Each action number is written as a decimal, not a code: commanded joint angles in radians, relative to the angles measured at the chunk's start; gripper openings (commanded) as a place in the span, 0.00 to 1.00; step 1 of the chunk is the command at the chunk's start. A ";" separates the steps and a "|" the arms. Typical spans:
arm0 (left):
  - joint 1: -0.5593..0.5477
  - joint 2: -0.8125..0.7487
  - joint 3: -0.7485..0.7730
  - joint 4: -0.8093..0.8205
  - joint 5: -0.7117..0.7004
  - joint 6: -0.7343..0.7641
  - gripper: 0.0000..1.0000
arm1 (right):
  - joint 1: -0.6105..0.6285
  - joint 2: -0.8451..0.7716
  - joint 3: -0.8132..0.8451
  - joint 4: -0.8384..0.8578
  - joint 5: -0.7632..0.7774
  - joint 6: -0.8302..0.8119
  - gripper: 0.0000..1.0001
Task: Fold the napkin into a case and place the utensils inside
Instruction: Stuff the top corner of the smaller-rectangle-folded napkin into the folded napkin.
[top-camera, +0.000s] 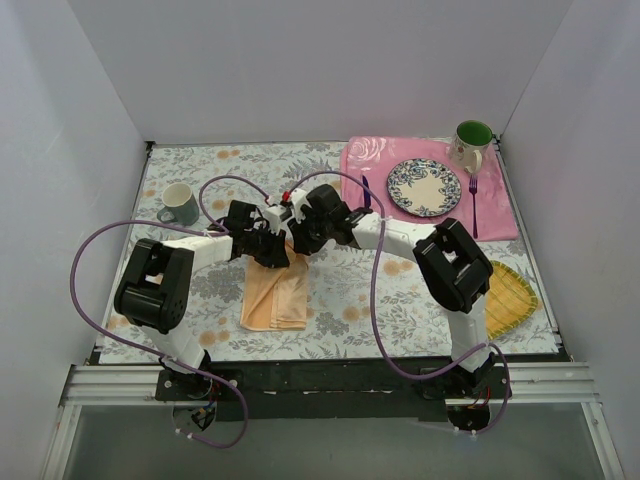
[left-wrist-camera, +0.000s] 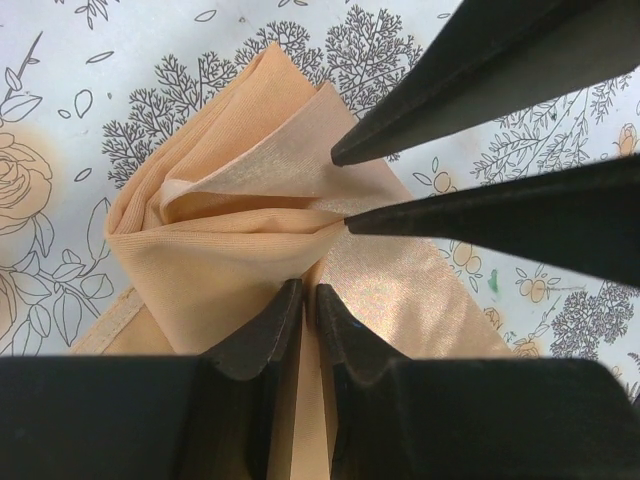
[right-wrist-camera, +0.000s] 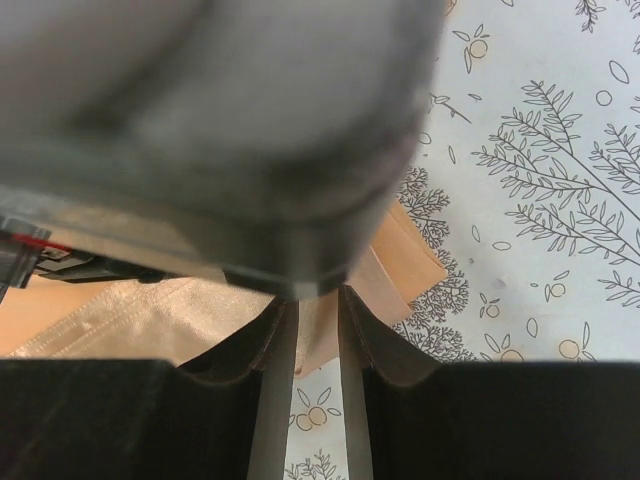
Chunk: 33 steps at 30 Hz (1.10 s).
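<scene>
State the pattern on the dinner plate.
White plate with a blue floral rim, seen best in the top external view.

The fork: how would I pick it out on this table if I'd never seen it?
Find the pink floral placemat at the table's far right corner, with a blue-patterned plate on it. The fork lies on the mat just right of that plate, in front of the green-lined mug. It is slim and purple; the darker knife lies on the plate's left side instead.
</scene>
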 joint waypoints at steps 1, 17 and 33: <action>0.012 0.018 -0.015 -0.021 -0.001 -0.005 0.12 | 0.005 -0.016 -0.029 0.057 0.028 -0.008 0.31; 0.021 0.020 -0.018 -0.027 0.004 -0.004 0.12 | 0.060 -0.018 -0.073 0.097 0.109 -0.094 0.33; 0.027 0.035 -0.015 -0.024 0.019 -0.022 0.12 | 0.082 -0.128 -0.178 0.161 0.149 -0.097 0.44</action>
